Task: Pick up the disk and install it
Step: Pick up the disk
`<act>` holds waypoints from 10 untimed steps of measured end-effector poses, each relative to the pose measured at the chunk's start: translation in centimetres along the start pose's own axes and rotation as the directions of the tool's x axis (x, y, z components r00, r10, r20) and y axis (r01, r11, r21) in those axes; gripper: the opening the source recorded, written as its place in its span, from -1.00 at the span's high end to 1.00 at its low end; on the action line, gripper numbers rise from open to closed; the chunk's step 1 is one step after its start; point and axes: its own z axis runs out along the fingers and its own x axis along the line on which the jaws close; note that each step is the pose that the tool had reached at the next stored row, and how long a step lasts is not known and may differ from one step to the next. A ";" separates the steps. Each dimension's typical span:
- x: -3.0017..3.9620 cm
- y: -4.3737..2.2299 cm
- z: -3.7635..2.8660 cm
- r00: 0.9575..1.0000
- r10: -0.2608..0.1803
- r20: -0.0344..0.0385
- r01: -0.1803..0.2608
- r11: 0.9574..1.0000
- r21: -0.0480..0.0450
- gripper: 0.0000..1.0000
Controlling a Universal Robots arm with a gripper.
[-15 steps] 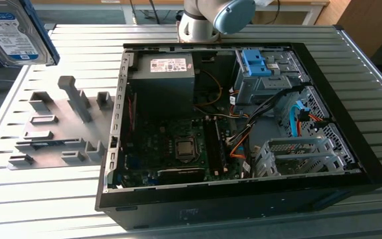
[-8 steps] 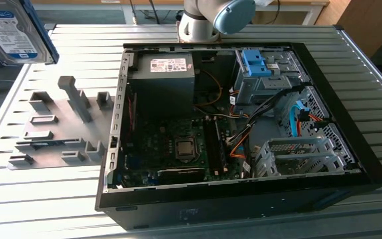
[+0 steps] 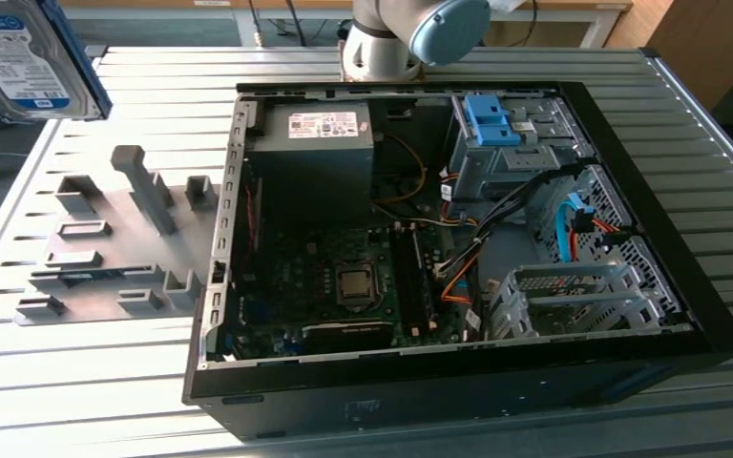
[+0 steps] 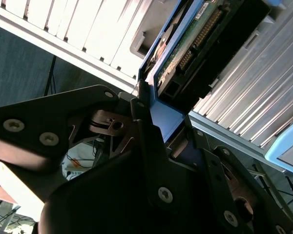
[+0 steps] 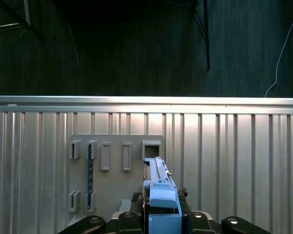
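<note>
Disk [image 3: 26, 59] is held up in the air, over the table [image 3: 112, 382].

The gripper [image 4: 167, 127] is clamped on the blue frame at one end of the disk, above the grey slotted plate [image 5: 115, 195] and beside the open case [image 3: 469, 382]. The disk looks stiff and rather heavy, with a bare circuit board on one face, so the frame edges seem the safest hold.

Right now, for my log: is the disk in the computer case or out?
Out. The claw grips the disk by its blue frame, raised, at the exterior view's left of the open case.
</note>
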 end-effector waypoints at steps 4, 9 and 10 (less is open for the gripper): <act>0.00 0.00 -0.20 1.000 0.000 0.000 0.000 1.000 0.000 0.26; 0.00 0.01 -0.46 1.000 0.000 0.000 0.000 1.000 0.000 0.26; 0.00 0.01 -0.52 1.000 0.000 0.000 0.000 1.000 0.000 0.26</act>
